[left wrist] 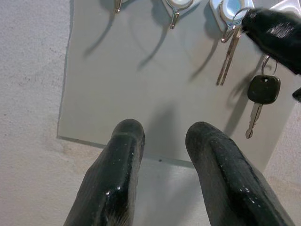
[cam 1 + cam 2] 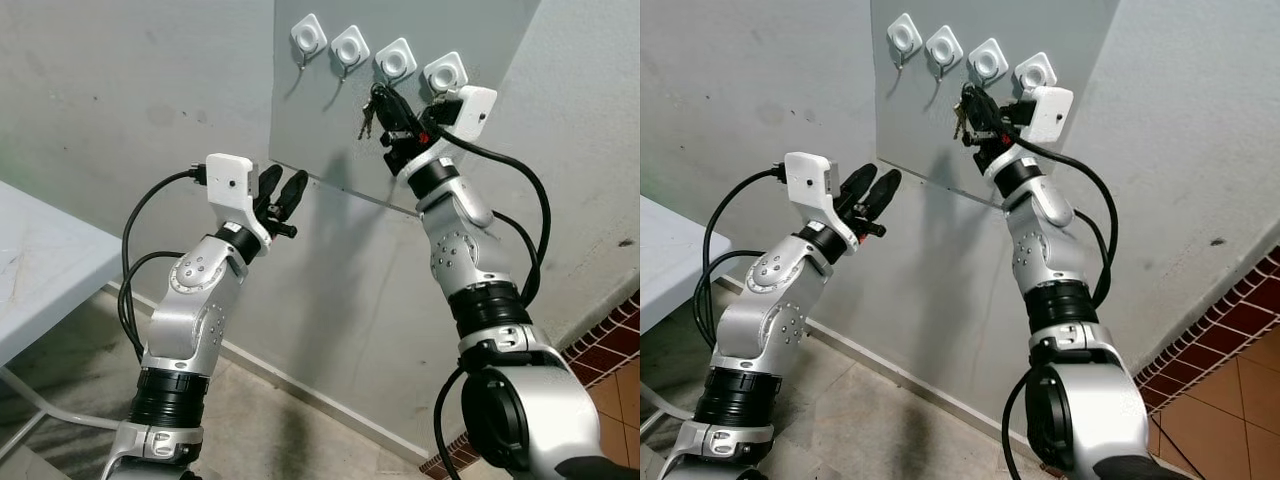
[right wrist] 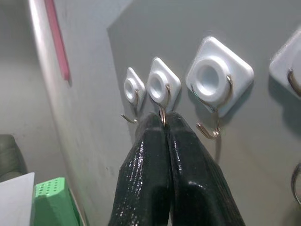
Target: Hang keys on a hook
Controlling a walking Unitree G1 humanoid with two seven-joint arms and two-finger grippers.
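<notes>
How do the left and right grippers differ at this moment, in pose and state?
The right gripper is raised to the row of white hooks on the grey panel, jaws shut on the keys; the left gripper hangs lower, off the panel, jaws open and holding nothing. The right touches the key bunch; the left touches nothing. Both have black fingers and point toward the wall.

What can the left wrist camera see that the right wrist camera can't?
The left wrist view has the keys dangling by a hook, beyond the left gripper with its fingers open. The right wrist view has a green box and a pink strip, beside the right gripper with its fingers shut. Both show white hooks on the grey board.
</notes>
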